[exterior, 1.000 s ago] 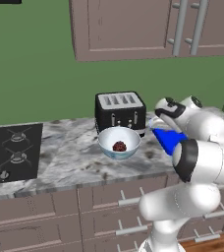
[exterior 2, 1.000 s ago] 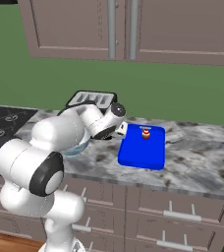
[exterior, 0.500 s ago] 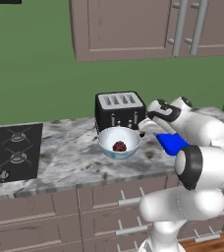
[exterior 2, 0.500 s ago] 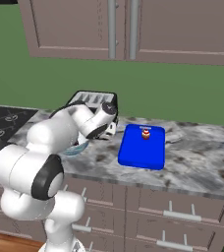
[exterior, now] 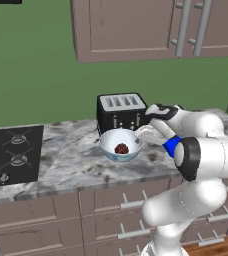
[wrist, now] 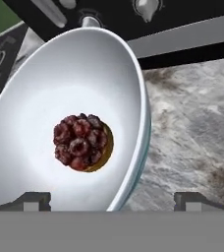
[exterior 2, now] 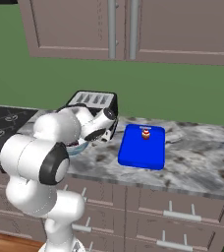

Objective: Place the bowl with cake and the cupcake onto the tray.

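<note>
Hand view has the two dark fingertips (wrist: 35,202) low at the frame's edge, set wide apart, with the rim of the bowl (wrist: 79,98) passing between them; the pincer is spread and grips nothing. Inside the pale bowl sits a dark reddish-brown cake (wrist: 82,142), close to the middle. Past the rim lies grey marbled counter (wrist: 192,133), and beyond that the black toaster (wrist: 173,15) fills the far edge.

From the left base camera, the white arm (exterior: 206,150) bends in from the lower right and its gripper (exterior: 153,131) hovers just at the right edge of the bowl (exterior: 121,145), which rests on the counter (exterior: 71,155) directly in front of the toaster (exterior: 121,111). A black cooktop (exterior: 11,155) lies well apart to the left.

From the right base camera, the gripper (exterior 2: 105,132) sits by the bowl (exterior 2: 77,146), mostly hidden behind the arm. Just beside it to the right lies the blue tray (exterior 2: 142,146), flat on the counter, and the cupcake (exterior 2: 146,133) stands on the tray's far end. Brown cabinets (exterior 2: 133,29) hang on the green wall behind.
</note>
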Tool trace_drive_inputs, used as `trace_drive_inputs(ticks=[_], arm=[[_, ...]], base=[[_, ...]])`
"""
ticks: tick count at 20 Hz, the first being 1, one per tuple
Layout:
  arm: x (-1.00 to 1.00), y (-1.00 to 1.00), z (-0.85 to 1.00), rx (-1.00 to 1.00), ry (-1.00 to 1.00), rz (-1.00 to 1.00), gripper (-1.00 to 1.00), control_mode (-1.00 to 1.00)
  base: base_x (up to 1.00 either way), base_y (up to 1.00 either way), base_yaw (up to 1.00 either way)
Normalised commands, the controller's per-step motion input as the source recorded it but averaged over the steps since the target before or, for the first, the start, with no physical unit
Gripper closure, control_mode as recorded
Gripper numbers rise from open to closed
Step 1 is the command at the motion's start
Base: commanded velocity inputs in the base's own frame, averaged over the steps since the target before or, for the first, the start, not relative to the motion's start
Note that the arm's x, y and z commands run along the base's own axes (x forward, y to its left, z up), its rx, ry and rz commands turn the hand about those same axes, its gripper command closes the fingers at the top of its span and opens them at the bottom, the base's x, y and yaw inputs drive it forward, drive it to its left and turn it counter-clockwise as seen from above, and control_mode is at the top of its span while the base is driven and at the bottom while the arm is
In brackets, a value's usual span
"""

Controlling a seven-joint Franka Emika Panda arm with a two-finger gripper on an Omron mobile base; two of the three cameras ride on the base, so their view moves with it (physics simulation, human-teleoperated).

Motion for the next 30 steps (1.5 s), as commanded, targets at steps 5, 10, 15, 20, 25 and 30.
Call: trace_drive_inputs(ticks=[5,10,15,20,25,30], arm=[[0.16,0.2,-0.23,0.05,0.13,0.05,-1.0,-1.0],[0.17,0.18,-0.16,0.01,0.1,0.04,-1.0,-1.0],[0.1,0.06,-0.08,0.0,0.07,0.01,1.0,-1.0],[0.02,0.0,0.03,0.0,0.0,0.0,1.0,-1.0],[-0.03,0.0,0.61,0.0,0.0,0.0,1.0,-1.0],[-0.02,-0.1,0.48,0.0,0.0,0.0,1.0,-1.0]], base=[[0.0,0.0,0.0],[0.0,0.0,0.0],[0.0,0.0,0.0],[0.0,0.0,0.0],[0.0,0.0,0.0],[0.0,0.0,0.0]])
